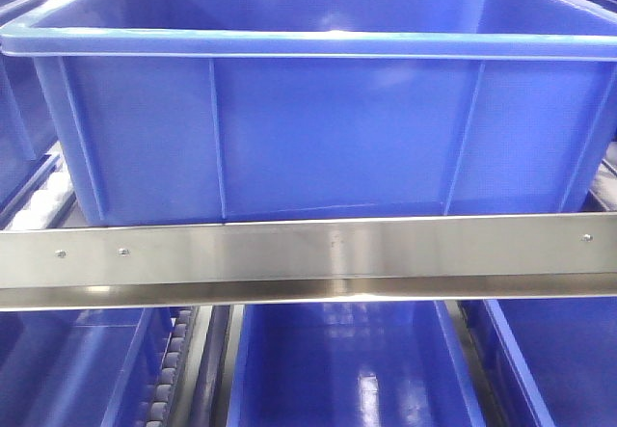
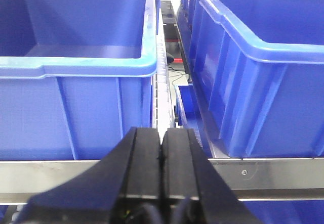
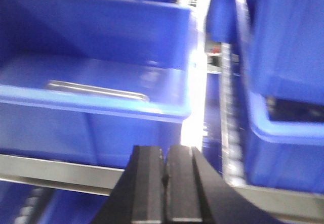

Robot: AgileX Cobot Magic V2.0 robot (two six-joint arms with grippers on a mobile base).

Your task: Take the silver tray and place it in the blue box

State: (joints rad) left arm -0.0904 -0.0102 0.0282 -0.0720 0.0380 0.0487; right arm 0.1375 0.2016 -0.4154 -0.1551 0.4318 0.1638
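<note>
The blue box (image 1: 308,99) fills the front view, standing on a rack shelf, and its floor is hidden there. In the blurred right wrist view a shiny metal strip, seemingly the silver tray's rim (image 3: 96,90), lies inside the blue box (image 3: 101,113) just behind its near wall. My right gripper (image 3: 165,150) is shut with nothing between its black fingers, below and in front of that box's right corner. My left gripper (image 2: 162,133) is also shut and empty, pointing at the gap between two blue crates. Neither gripper shows in the front view.
A steel rail (image 1: 308,258) runs along the shelf front. More blue crates sit below it (image 1: 337,369) and on either side of the left gripper (image 2: 76,62) (image 2: 253,37). Roller tracks (image 2: 161,82) (image 3: 230,107) run between crates. Stacked crates (image 3: 288,57) stand right of the right gripper.
</note>
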